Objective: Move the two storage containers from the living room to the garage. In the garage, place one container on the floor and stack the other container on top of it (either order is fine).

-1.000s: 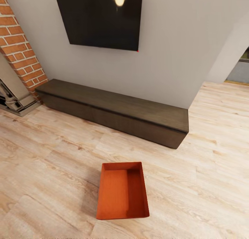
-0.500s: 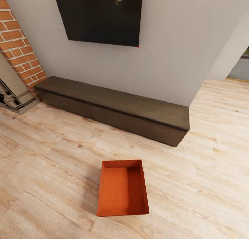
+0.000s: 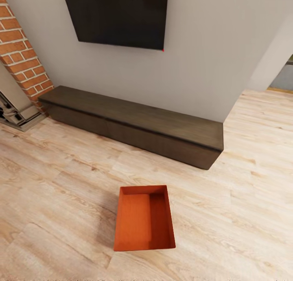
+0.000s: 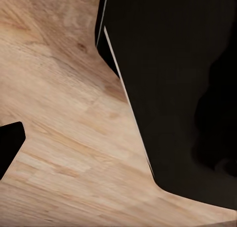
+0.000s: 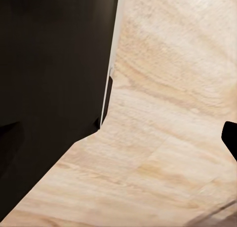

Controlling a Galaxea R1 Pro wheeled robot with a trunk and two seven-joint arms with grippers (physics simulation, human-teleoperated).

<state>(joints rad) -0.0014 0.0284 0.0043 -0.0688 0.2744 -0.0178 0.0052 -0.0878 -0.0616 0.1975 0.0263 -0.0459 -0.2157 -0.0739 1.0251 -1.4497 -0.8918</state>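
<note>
Bin (image 3: 144, 218): orange-red, open-topped, alone on the plank floor (image 3: 61, 199), in front of the bench (image 3: 138, 128) and well apart from it.
Handling: looks rigid, smooth-walled and probably light; the thin rim of a long wall seems the best place to grip.
Room: bare floor on every side of the bin; the bench runs along the wall under the TV (image 3: 118, 16).
Grippers: cannot tell how far open; wrist views show floor and dark robot body.

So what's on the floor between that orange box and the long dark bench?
Nothing: in the head view, only bare light wood floor lies between the storage container and the bench.
</note>
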